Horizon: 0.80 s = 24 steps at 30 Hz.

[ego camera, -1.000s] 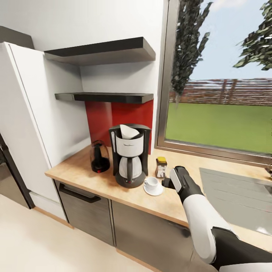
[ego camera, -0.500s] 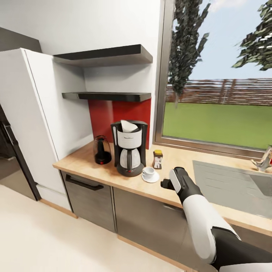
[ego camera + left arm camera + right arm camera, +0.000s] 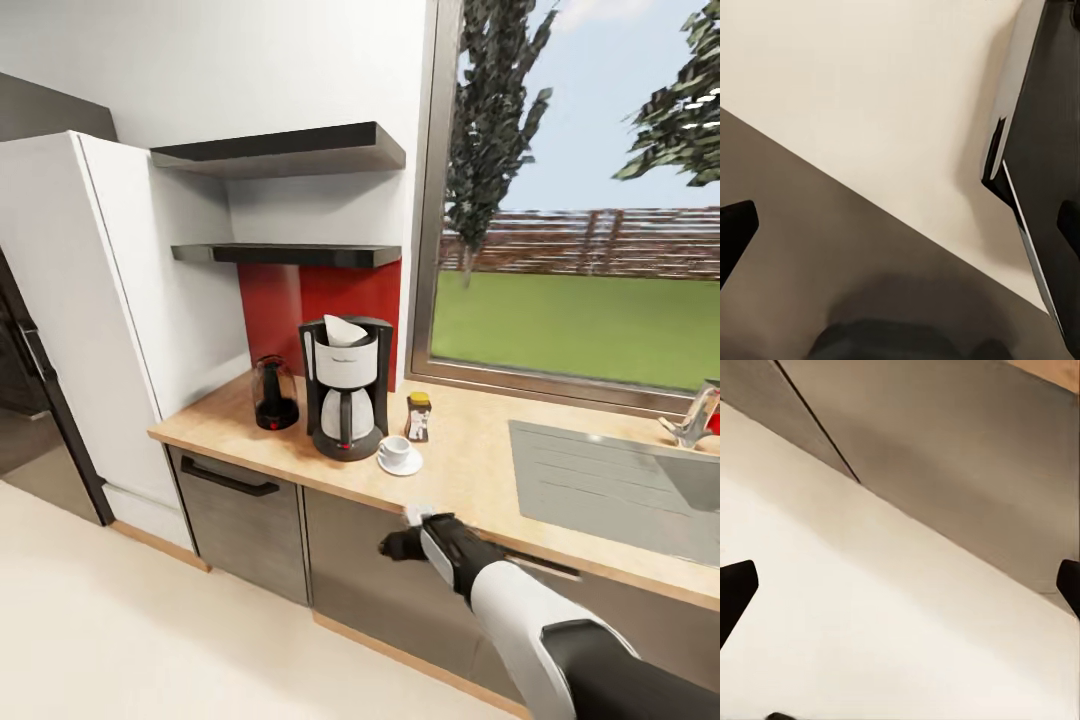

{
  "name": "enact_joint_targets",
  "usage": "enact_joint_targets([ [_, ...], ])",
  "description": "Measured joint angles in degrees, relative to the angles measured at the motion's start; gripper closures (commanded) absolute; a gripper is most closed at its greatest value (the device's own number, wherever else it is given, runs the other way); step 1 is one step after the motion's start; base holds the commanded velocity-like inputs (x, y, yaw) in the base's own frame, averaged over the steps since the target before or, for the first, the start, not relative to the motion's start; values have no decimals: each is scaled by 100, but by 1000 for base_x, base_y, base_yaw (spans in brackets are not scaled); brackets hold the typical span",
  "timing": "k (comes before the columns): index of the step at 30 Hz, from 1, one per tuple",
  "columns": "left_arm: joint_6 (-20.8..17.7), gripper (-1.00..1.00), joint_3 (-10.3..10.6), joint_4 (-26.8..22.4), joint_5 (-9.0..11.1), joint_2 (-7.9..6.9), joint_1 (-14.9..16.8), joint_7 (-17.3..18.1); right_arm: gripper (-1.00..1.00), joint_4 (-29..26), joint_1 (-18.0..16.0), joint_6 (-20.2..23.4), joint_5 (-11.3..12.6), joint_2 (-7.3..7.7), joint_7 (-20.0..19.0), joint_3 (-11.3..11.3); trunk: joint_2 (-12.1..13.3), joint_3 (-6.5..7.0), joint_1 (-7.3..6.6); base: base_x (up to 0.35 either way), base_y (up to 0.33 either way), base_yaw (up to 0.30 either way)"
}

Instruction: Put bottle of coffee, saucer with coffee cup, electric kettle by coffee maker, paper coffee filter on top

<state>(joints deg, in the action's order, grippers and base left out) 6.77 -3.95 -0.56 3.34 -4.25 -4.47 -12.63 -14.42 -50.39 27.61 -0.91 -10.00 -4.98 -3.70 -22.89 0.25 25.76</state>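
The black and white coffee maker [image 3: 345, 392] stands on the wooden countertop [image 3: 470, 480], with a white paper filter [image 3: 342, 330] in its top. To its left is the dark electric kettle [image 3: 272, 393]. On its right the small coffee bottle [image 3: 418, 417] stands upright, and in front of that the white cup [image 3: 396, 449] sits on the saucer [image 3: 402, 464]. My right gripper [image 3: 397, 547] hangs below the counter's front edge, before the grey cabinet doors, open and empty [image 3: 900, 585]. My left gripper [image 3: 900, 225] is open over the pale floor, holding nothing.
A steel sink [image 3: 610, 490] with a faucet [image 3: 693, 417] lies at the counter's right. A tall white cabinet [image 3: 100, 300] closes the left end. Two dark shelves [image 3: 290, 150] hang above the counter beside a large window [image 3: 590, 200]. Open floor [image 3: 150, 640] spreads before the cabinets.
The view has pulled back and shifted, so the counter things look smaller. My right arm has dropped from counter height beside the cup to below the counter edge.
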Motion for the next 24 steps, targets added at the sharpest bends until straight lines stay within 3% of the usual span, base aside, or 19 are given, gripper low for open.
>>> enact_joint_targets([
  [2, 14, -100, 2, -62, 2, 31, 4, 0, -100, 921, 44, -1083, -95, 0, -23, -82, 0, -1, 0, 0, 0, 0],
  [4, 15, -100, -2, -221, 6, 52, 5, -2, -100, 1156, 341, -1721, -273, 0, -13, -105, -1, -1, 0, 0, 0, 0],
  [5, 17, -100, 0, -399, 9, 74, 6, -3, -100, 1242, 742, -2106, -618, 0, -3, -113, -2, 0, 0, 0, 0, 0],
  [6, 17, -100, -5, -484, 12, 101, 5, -2, -100, 1268, 1159, -2221, -859, 0, 5, -121, 0, -1, 0, 0, 0, 0],
  [9, 13, -100, -2, -666, 10, 213, 5, 3, -100, 1295, 1491, -2358, -1429, 1, 54, -118, -1, -1, 0, 0, 0, 0],
  [13, 11, -100, -2, -831, 8, 329, 4, 6, -100, 1303, 2189, -2422, -1737, 1, 446, -104, -1, -1, 0, 0, 0, 0],
  [16, 15, -100, -2, -861, 7, 351, 10, 6, -100, 1295, 2636, -2431, -1741, 2, 834, -78, -1, 0, 0, 0, 0, 0],
  [19, 18, -100, -2, -875, 7, 358, 12, 7, -100, 1290, 3033, -2433, -1600, 2, 1075, -61, -1, 0, 0, 0, 0, 0],
  [21, 39, -100, -3, -881, 7, 360, 12, 6, -100, 1286, 3331, -2433, -1304, 2, 1147, -52, -1, -1, 0, 0, 0, 0],
  [24, 245, -100, -5, -878, 10, 364, 13, 5, -100, 1287, 3565, -2429, -672, 2, 1182, -49, -1, 0, 0, 0, 0, 0],
])
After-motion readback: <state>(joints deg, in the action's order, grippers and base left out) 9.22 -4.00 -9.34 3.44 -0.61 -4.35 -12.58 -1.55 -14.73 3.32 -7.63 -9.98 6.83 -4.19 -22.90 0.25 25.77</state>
